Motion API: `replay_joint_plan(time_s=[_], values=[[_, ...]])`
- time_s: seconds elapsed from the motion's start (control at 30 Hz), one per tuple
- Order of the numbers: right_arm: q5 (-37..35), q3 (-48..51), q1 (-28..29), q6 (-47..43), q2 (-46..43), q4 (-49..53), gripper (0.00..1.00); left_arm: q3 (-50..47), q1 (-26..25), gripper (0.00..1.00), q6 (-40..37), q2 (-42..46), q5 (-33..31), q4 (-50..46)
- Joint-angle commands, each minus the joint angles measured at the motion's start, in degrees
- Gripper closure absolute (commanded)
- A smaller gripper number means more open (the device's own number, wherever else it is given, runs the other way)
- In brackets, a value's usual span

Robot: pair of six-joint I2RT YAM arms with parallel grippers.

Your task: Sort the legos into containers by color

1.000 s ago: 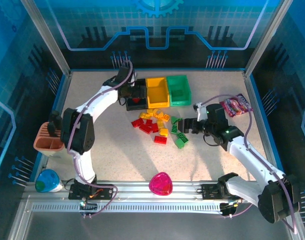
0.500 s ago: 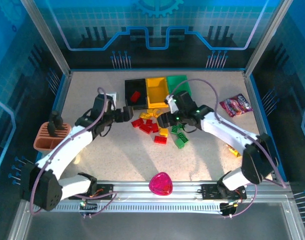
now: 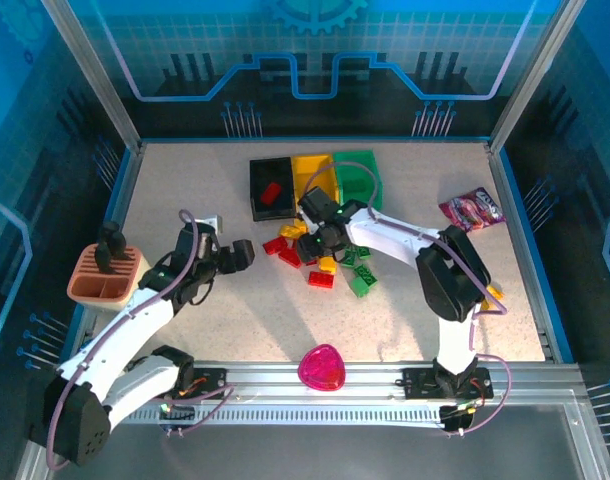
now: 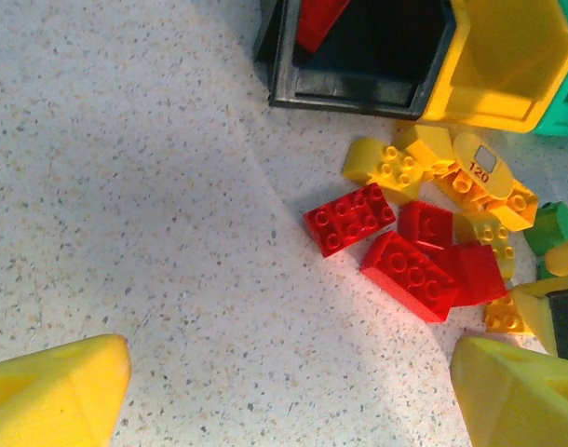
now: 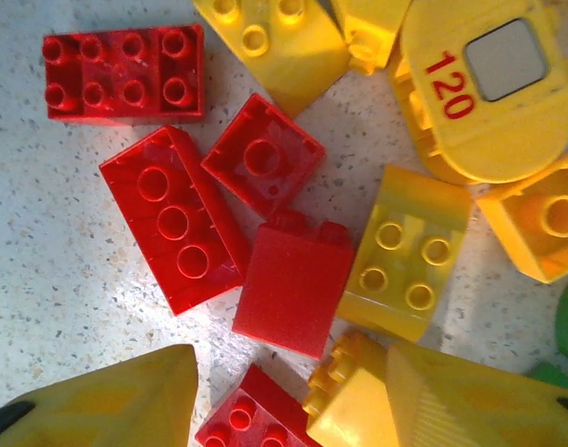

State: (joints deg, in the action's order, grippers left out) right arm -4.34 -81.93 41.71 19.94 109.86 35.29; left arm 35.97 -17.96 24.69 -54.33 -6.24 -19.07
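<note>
Right wrist: a red lego (image 5: 251, 424) lies between the right end effector (image 5: 291, 368) tips.

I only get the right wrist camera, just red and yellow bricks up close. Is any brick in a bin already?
Observer: Yes, one red brick lies in the black bin.
Operator: Where's the other pincer?
Observer: The left pincer hovers open, left of the brick pile, holding nothing.
Operator: Anything that isn't a brick?
Observer: A purple snack packet lies to the right of the green bin.
</note>
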Motion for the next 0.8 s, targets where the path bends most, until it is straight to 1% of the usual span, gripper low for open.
replay_joint_plan(time_s=[0.0,0.3,0.4,0.67,0.77], values=[[-2.9,-2.7,1.3,2.0,2.5,4.1,0.45,-0.9,-0.2,0.1,1.7,1.8,-0.9,0.3],[-4.4,-5.6,2.6,3.8,6.9,4.7,0.45,-1.4,-0.2,0.1,1.1,3.0,-3.1,-0.4],[-4.7,-6.6,2.8,4.1,8.1,4.9,0.47,-1.7,-0.2,0.1,1.2,3.3,-3.3,-0.4],[-8.5,-7.4,3.9,4.8,9.4,6.7,0.59,-2.2,-0.2,0.11,0.9,4.5,-4.1,-0.5],[-9.4,-7.2,4.4,4.8,8.8,7.0,0.66,-2.1,-0.2,0.11,0.8,4.6,-4.2,-0.5]])
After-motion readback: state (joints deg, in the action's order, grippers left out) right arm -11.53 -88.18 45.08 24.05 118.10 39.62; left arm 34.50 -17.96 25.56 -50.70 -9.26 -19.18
